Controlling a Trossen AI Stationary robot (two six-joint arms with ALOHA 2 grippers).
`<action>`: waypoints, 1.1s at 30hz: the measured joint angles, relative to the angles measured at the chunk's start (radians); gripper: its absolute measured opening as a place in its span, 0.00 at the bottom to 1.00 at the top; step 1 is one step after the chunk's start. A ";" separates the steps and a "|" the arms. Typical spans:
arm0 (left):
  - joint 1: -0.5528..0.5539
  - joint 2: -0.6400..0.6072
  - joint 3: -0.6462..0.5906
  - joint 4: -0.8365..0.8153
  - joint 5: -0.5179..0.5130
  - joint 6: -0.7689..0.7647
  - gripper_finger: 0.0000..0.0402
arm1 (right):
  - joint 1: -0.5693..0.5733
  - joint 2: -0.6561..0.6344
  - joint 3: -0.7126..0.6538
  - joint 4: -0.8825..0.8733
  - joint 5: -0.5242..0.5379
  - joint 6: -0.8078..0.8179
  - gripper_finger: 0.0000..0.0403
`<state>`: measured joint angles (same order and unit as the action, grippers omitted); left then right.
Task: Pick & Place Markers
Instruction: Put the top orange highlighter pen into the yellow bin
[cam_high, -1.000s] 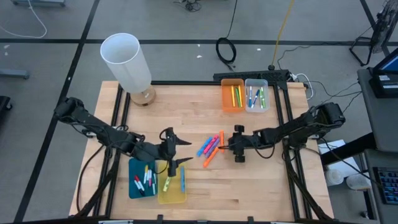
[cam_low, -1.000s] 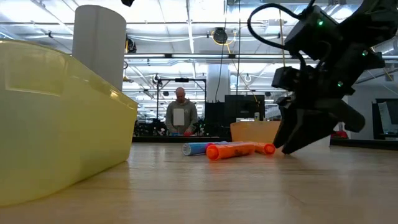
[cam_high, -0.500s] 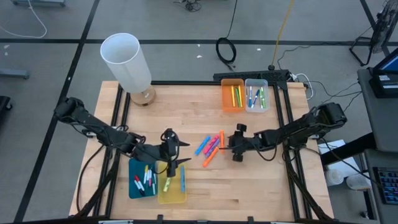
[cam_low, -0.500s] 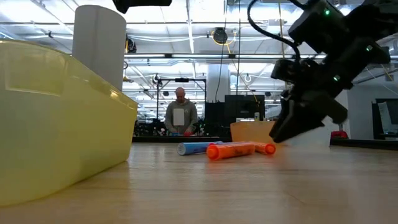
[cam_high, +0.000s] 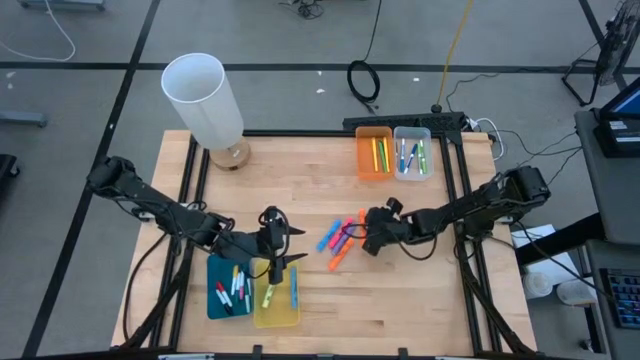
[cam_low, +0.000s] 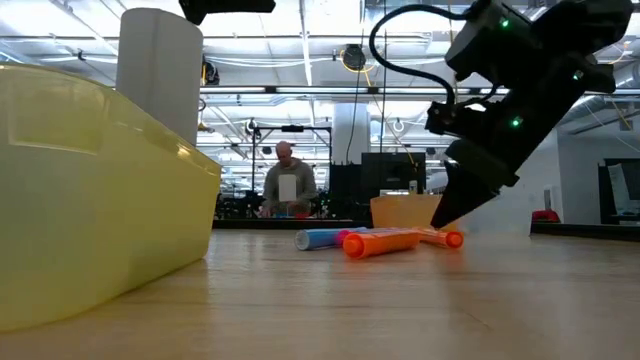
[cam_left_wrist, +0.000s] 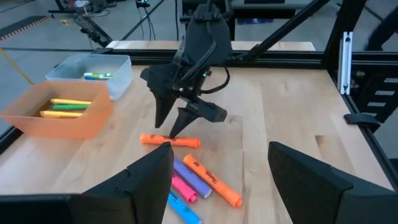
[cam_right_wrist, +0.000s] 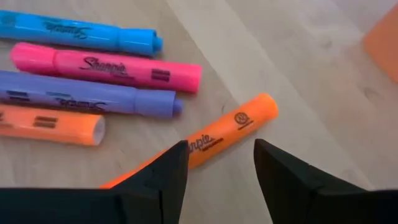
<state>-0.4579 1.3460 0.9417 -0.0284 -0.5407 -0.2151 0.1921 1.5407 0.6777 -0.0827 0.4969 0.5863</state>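
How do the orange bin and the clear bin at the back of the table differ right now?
The orange bin is opaque orange; the clear bin, touching its side, is see-through. The orange bin holds yellow and green markers; the clear bin holds green and blue ones. Both are small, rectangular and open-topped.

The right gripper (cam_right_wrist: 216, 177) has two dark fingers (cam_right_wrist: 165, 180), and they stand apart over the wooden table (cam_right_wrist: 298, 81). Between and under the fingers lies an orange marker (cam_right_wrist: 230, 127); its far end points to about two o'clock from them. The fingers do not touch it.

Four other markers lie side by side at about ten o'clock from the gripper: a blue marker (cam_right_wrist: 81, 34) the farthest, then a pink marker (cam_right_wrist: 112, 65), a purple marker (cam_right_wrist: 87, 96) and a second orange marker (cam_right_wrist: 50, 124), nearest of the four. An orange bin (cam_right_wrist: 382, 37) shows at about two o'clock.
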 joint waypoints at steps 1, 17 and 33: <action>0.000 0.000 0.000 0.001 0.000 0.004 0.66 | -0.004 -0.001 0.000 -0.002 -0.002 0.003 0.42; 0.025 0.000 0.000 -0.006 0.000 -0.021 0.66 | -0.040 -0.005 0.000 -0.008 -0.105 0.132 0.42; 0.040 0.000 0.000 -0.060 0.000 -0.077 0.66 | -0.073 0.115 0.002 -0.050 -0.146 -0.088 0.36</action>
<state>-0.4183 1.3460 0.9417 -0.0880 -0.5406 -0.2920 0.1196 1.6554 0.6796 -0.1322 0.3506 0.4988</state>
